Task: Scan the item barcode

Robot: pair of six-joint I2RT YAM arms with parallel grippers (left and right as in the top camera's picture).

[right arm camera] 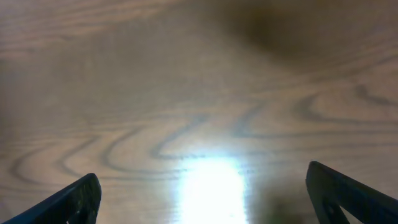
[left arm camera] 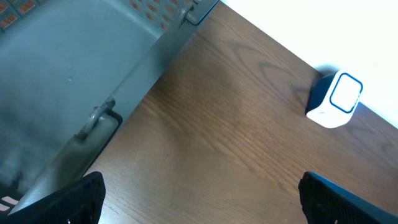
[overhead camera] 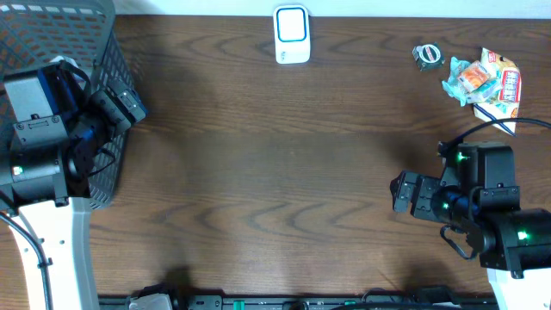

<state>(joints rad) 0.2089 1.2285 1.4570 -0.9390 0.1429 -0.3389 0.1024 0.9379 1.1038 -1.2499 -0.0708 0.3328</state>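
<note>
Overhead: the crinkly orange-and-white snack packet [overhead camera: 486, 79] is spotted at the far right corner of the dark wooden worktop [overhead camera: 258, 172], near a small grey tape roll [overhead camera: 427, 57]. The white, blue-framed scanner box [overhead camera: 292, 34] is stood at the far edge.

Left wrist: the left end effector [left arm camera: 202, 193] is held released, fingers wide, beside the grey mesh basket [left arm camera: 74, 74].

Right wrist: the right end effector [right arm camera: 202, 190] is spread wide too, released over bare wood.

The grey basket [overhead camera: 77, 26] runs off the left edge — print on the packets [overhead camera: 486, 79] is unreadably small.
</note>
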